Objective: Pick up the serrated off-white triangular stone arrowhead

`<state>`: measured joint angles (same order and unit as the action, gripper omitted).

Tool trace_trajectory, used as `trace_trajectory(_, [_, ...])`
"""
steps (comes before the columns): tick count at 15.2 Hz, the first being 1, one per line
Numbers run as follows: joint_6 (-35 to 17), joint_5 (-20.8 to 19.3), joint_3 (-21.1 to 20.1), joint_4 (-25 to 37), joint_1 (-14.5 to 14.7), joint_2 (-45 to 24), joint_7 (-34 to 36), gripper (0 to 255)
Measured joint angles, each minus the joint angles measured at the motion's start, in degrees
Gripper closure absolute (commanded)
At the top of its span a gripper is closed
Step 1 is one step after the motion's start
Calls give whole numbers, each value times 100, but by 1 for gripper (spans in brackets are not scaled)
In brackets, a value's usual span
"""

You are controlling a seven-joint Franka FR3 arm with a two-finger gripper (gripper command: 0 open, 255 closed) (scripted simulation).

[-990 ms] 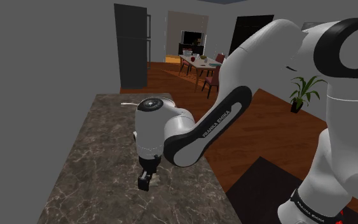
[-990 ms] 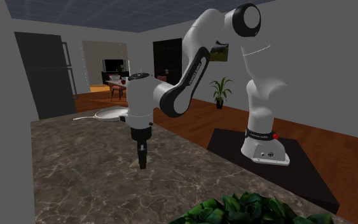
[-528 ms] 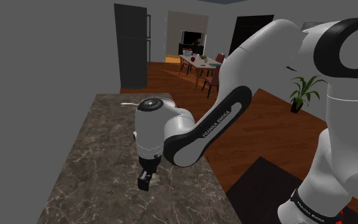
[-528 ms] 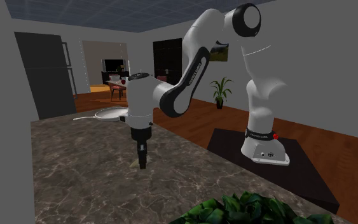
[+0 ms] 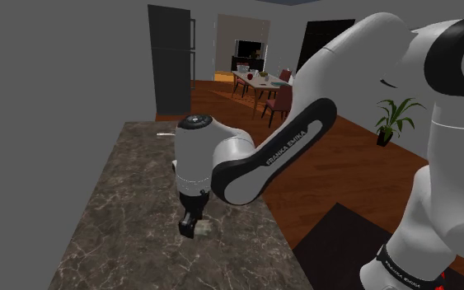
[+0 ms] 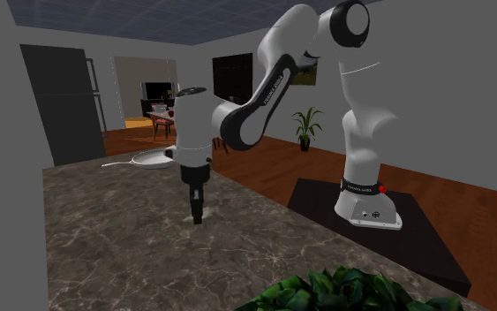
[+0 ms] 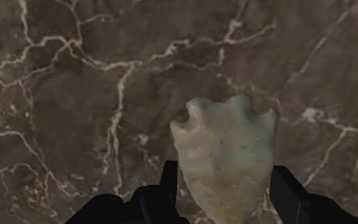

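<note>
Dark brown marble with white veins makes up the worktop (image 5: 123, 189), which runs away from the arm toward a grey wall. Beyond it lies a reddish wooden floor, a tall dark cabinet (image 5: 171, 58), a dining table (image 5: 253, 81) with chairs, and a potted plant (image 5: 395, 119) by the far wall. In the second exterior view a white plate (image 6: 149, 159) lies at the worktop's far end, and green leaves (image 6: 343, 292) show at the lower edge. The stand sits on a black mat (image 6: 414, 238).

The arm bends down over the worktop's middle with the hand (image 5: 190, 224) pointing straight down, close above the marble. In the wrist view the arrowhead (image 7: 225, 153) is pale off-white with a faint grey-green cast and a mottled, stony surface. It is triangular, with jagged edges and a notched base that flares into two barbs. Its tip points back toward the hand (image 7: 225, 191) and its base points away. The two black fingers (image 7: 169, 181) press against its two sloping edges, so the hand grips the arrowhead. In the shoulder view it shows as a small pale patch (image 5: 205, 230) at the fingertips. Whether it clears the marble I cannot tell.
</note>
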<state>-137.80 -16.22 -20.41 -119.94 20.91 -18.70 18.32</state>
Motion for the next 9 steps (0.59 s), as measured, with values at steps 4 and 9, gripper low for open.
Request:
trace_trajectory(4, [229, 141, -64, 47, -41, 201, -105, 255])
trace_trajectory(9, [504, 317, -130, 80, -95, 471, -242, 255])
